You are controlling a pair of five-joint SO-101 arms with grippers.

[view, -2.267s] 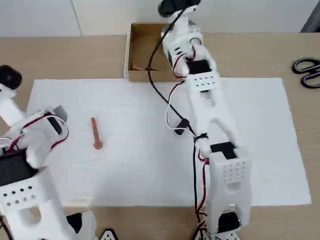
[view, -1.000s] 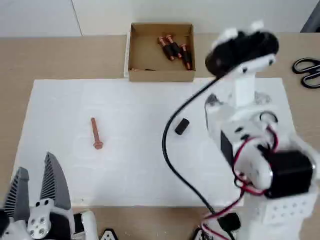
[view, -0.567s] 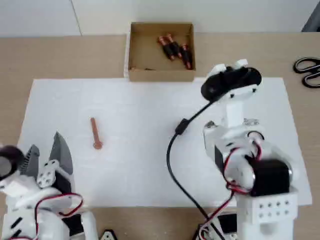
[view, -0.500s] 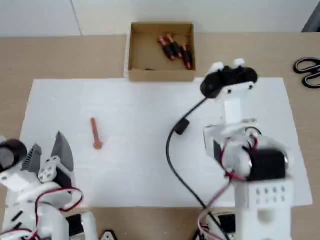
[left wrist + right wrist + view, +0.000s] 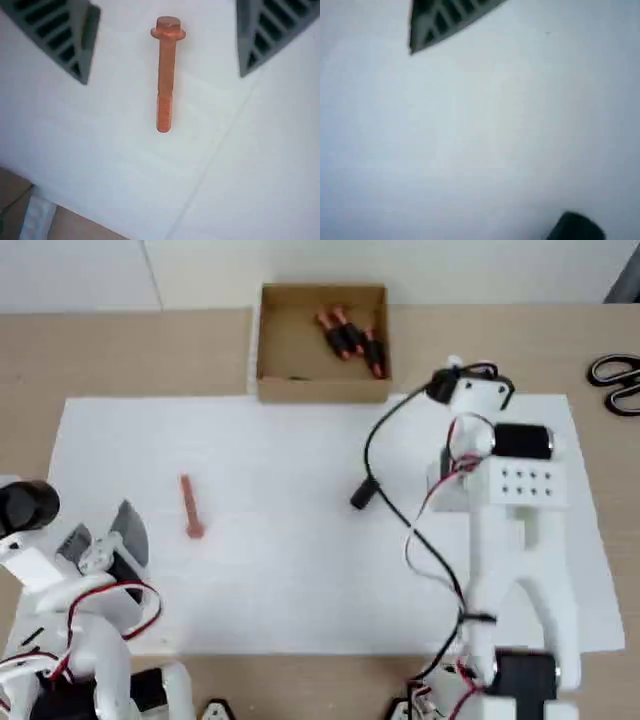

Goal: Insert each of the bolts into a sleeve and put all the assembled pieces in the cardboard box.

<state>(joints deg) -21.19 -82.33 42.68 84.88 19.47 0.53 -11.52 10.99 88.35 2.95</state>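
A copper bolt (image 5: 191, 507) lies on the left part of the white sheet (image 5: 280, 580). My left gripper (image 5: 102, 537) is open, a little to the left of it and nearer the table's front. In the left wrist view the bolt (image 5: 165, 90) lies on the sheet in line with the gap of the left gripper (image 5: 162, 77), untouched. A black sleeve (image 5: 364, 493) lies mid-sheet. My right arm (image 5: 505, 480) stands just right of it, and the sleeve (image 5: 576, 227) shows in the right wrist view. The cardboard box (image 5: 275, 340) holds several assembled pieces (image 5: 350, 332).
Scissors (image 5: 615, 375) lie on the wooden table at the far right. The right arm's black cable (image 5: 400, 530) loops over the sheet beside the sleeve. The box stands at the sheet's far edge.
The right arm has pulled back from the box, leaving assembled pieces inside, and now stands beside the sleeve. The left arm has swung round and moved back toward the table's front.
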